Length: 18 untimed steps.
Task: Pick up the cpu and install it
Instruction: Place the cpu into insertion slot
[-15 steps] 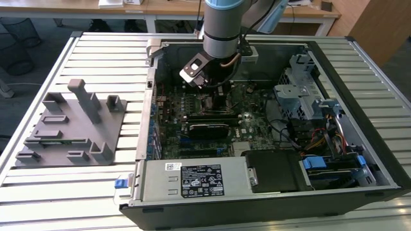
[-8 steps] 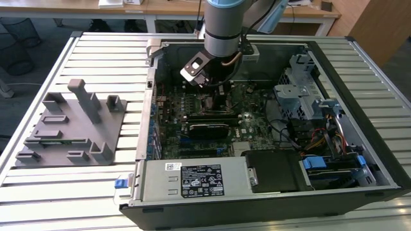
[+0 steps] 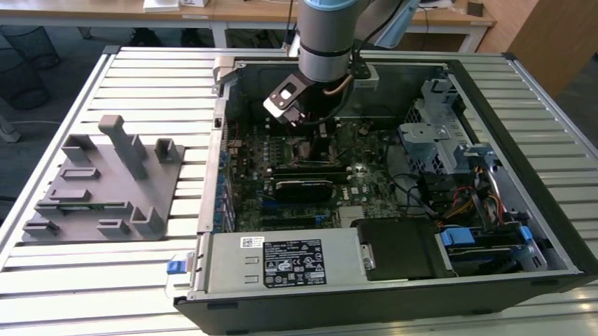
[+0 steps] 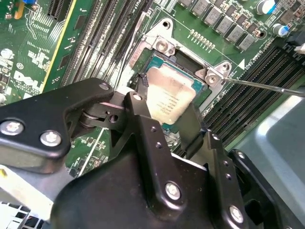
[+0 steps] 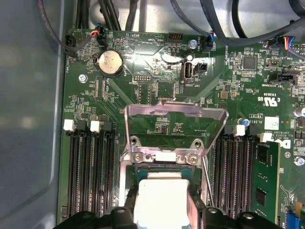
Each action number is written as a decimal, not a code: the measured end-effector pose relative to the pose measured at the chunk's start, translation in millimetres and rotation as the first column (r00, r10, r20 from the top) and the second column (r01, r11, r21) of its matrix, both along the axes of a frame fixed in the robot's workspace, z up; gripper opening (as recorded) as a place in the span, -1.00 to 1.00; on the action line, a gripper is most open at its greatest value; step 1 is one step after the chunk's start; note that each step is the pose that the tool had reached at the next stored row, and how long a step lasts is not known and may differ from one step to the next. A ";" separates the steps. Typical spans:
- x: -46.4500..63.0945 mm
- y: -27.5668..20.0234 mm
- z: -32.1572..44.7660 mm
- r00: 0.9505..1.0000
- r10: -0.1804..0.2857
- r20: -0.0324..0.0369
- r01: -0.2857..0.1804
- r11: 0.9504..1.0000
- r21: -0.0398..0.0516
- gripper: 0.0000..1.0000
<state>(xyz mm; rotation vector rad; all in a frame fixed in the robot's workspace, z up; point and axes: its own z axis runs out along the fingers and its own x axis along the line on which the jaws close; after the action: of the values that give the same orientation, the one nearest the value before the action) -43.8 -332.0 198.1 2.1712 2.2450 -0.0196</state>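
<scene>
The cpu (image 4: 172,91) is a small square chip with a silvery top. In both wrist views it sits between my black fingers (image 4: 135,106), in the open motherboard socket (image 4: 164,46). My gripper (image 4: 167,101) is part open around the chip's two opposite edges. In the first wrist view the cpu (image 5: 159,191) sits in the socket frame (image 5: 162,156), with the hinged metal load plate (image 5: 174,114) flipped up beyond it and my gripper (image 5: 162,212) around it. In the exterior view my gripper (image 3: 311,131) reaches down inside the open computer case, above the motherboard (image 3: 365,182).
A grey fixture tray (image 3: 103,189) with upright blocks lies on the slatted table at the exterior view's left. Inside the case are a power supply (image 3: 280,262), a drive cage (image 3: 439,136) and cables. Memory slots (image 5: 83,176) flank the socket, and a thin lever rod (image 4: 267,86) juts beside it.
</scene>
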 end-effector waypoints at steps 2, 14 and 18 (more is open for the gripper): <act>0.0 0.1 0.3 1.000 0.000 0.000 0.000 1.000 0.000 0.04; 1.1 0.0 0.2 1.000 -0.006 0.000 0.006 1.000 0.001 0.04; -1.0 -0.5 0.2 1.000 -0.006 0.000 0.006 1.000 0.001 0.06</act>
<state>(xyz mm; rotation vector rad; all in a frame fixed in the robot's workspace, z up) -44.8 -332.4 198.3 2.1778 2.2394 -0.0182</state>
